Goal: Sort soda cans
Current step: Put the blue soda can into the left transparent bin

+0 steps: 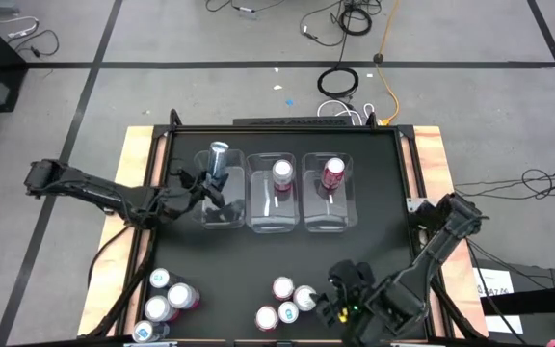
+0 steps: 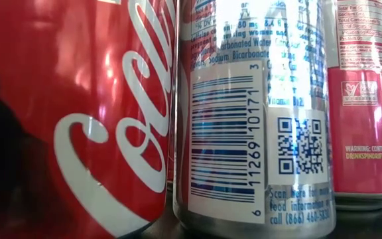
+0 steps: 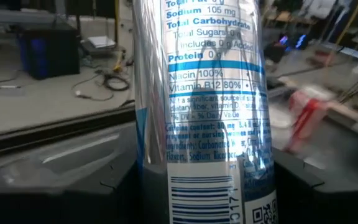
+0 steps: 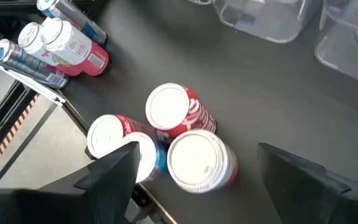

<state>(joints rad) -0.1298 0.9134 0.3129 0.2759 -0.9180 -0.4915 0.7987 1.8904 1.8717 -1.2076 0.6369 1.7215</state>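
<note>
My left gripper [image 1: 208,183] is shut on a silver-and-teal soda can [image 1: 218,162] at the left clear bin [image 1: 222,214]. The middle bin [image 1: 276,214] holds a pink-and-white can [image 1: 282,173], and the right bin [image 1: 328,214] holds a dark red can [image 1: 332,173]. My right gripper [image 4: 197,174] hovers open above a near cluster of several upright cans [image 4: 169,109], its fingers on either side of a pink-and-white one [image 4: 197,162] without touching it. Several more cans [image 1: 167,297] stand at the near left corner. My left gripper pinches the silver-and-teal can by its side wall [image 3: 160,180], one finger [image 3: 114,186] on each side of the body. The fingers come level from the table's left and lie across the can. The can sits roughly upright over the left bin; whether its base rests on the bin floor I cannot tell.
The three bins sit in a row at the far part of the black table [image 1: 383,231]. The low view is filled by a red can [image 2: 71,119], a silver can with a barcode [image 2: 257,119] and a pink can [image 2: 367,99]. Bare black surface lies between the bins and the near clusters.
</note>
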